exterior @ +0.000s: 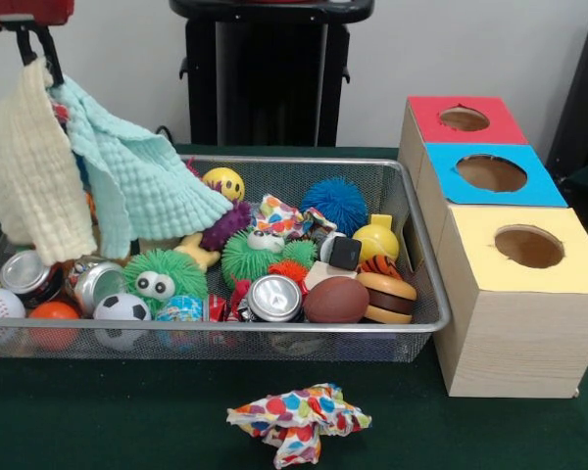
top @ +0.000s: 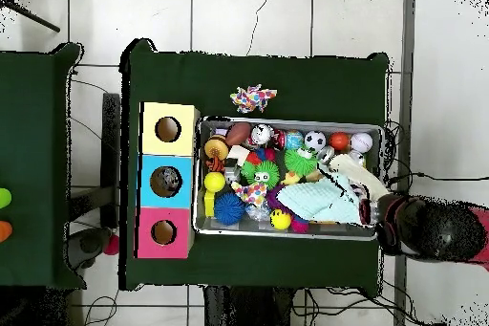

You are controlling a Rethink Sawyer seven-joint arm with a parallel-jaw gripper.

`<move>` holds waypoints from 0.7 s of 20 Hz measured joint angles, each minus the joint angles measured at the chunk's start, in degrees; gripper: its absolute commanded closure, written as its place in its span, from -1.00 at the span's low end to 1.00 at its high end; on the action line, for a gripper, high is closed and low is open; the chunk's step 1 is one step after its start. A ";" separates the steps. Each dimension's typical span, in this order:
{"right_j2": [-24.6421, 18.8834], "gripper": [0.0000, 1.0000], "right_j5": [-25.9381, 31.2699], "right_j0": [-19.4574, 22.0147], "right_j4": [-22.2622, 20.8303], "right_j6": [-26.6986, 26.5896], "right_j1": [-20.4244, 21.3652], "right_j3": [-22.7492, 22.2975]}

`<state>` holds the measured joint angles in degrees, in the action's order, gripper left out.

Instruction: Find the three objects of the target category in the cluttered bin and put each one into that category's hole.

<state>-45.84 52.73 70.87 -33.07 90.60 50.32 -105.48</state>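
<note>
We see the gripper (exterior: pixel 37 44) pinching a cream cloth (exterior: pixel 31 171) and a mint cloth (exterior: pixel 137 176), both hanging over the bin (exterior: pixel 426 284). A spotted cloth (exterior: pixel 299 419) lies on the table outside the bin, on the side away from the arm.

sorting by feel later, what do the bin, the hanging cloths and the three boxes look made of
Bin: silvery wire mesh, see-through walls, so likely metal.
Cloths: soft crinkled woven fabric, draping in folds from the gripper.
Boxes: pale wood-grain sides, probably wood, with matte coloured tops.
</note>
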 measured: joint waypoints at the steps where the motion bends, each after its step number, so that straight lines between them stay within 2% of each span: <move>1: -0.07 1.00 0.00 0.00 0.00 0.00 0.00 0.00; 14: -1.37 1.00 0.00 0.35 0.14 0.00 -1.16 0.00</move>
<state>-47.21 52.73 71.22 -32.93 90.60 49.16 -105.48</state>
